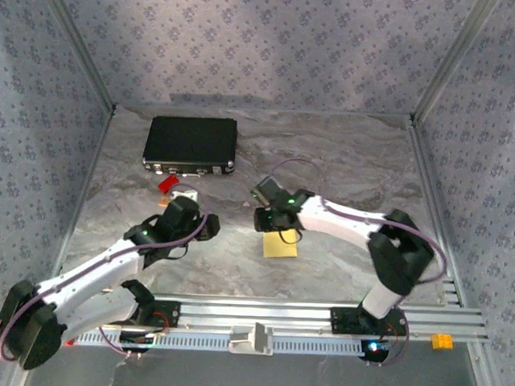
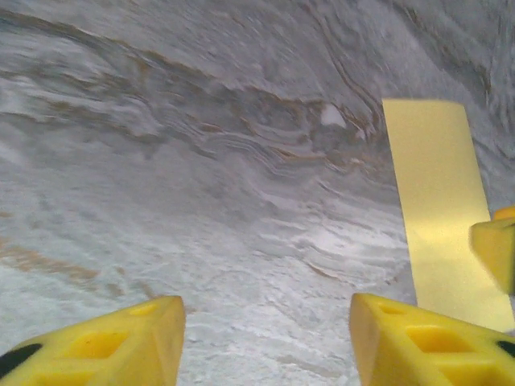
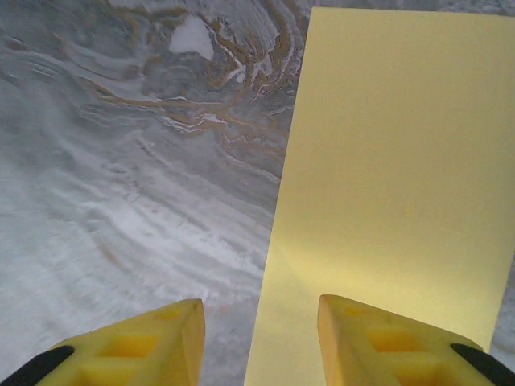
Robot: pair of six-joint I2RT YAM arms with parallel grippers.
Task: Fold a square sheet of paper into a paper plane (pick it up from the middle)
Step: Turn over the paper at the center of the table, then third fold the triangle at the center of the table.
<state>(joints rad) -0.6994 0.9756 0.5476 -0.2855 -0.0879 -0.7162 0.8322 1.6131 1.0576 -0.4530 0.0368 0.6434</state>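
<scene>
Yellow paper (image 3: 386,177) lies under the right pincer (image 3: 261,338), apart like the left pincer (image 2: 265,338); overhead shows a black case (image 1: 190,144).

paper (image 3: 386,161): plain pale yellow | table (image 1: 345,154): grey marbled | case (image 1: 190,143): black | walls (image 1: 273,40): grey floral print

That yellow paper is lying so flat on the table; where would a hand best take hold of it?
Likely one long edge, from straight above. The thin pale-yellow paper sheet lies flat on the grey marbled table, so only an edge offers anything to pinch. The right hand hangs open with that edge between its fingers.
</scene>
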